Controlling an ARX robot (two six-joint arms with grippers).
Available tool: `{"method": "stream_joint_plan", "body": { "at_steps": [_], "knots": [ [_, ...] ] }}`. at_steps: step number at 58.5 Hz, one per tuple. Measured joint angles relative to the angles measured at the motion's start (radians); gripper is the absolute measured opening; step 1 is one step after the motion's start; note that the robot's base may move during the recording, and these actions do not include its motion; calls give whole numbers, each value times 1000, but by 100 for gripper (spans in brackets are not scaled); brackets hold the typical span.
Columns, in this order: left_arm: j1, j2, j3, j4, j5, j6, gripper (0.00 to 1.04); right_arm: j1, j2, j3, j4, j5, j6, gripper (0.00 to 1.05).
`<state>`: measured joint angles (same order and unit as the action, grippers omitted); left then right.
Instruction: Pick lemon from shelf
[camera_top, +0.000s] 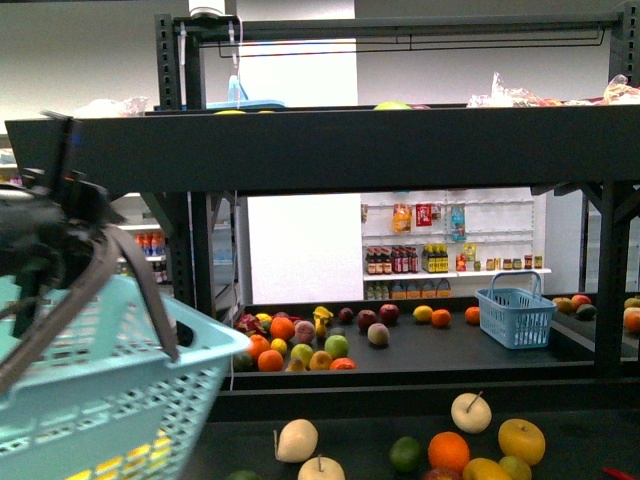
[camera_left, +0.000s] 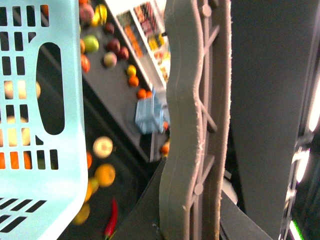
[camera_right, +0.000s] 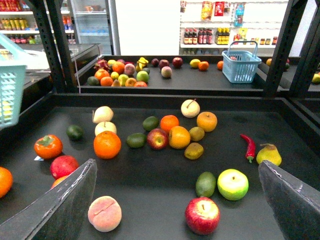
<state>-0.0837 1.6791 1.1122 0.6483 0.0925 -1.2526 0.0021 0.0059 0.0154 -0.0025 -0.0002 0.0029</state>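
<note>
The lemon (camera_right: 194, 150), a small dull-yellow oval, lies on the black shelf deck (camera_right: 150, 185) among mixed fruit, just in front of an orange (camera_right: 179, 137). In the front view the lemon (camera_top: 486, 468) shows at the bottom edge, partly cut off. My right gripper (camera_right: 177, 197) hangs open low over the deck, well short of the lemon, with a red apple (camera_right: 202, 215) and a peach (camera_right: 104, 213) between its fingers (camera_right: 65, 200). My left gripper (camera_top: 40, 235) is shut on the grey basket handle (camera_left: 195, 125), holding up the light blue basket (camera_top: 110, 390) at the left.
Black uprights (camera_right: 57, 45) and the upper deck (camera_top: 330, 148) frame the opening. A green apple (camera_right: 232, 184), an avocado (camera_right: 205, 184), a red chilli (camera_right: 249, 146) and a pear (camera_right: 269, 154) lie near the right finger. A second rack behind holds more fruit and a small blue basket (camera_right: 242, 66).
</note>
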Motion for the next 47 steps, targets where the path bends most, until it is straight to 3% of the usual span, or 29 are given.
{"method": "stream_joint_plan", "body": {
  "at_steps": [19,47],
  "knots": [
    [320,102,5,208,-101,-193,10,0,0,0,0,0,0,97],
    [431,280,-3,512,-92,-347,9,0,0,0,0,0,0,97]
  ]
}}
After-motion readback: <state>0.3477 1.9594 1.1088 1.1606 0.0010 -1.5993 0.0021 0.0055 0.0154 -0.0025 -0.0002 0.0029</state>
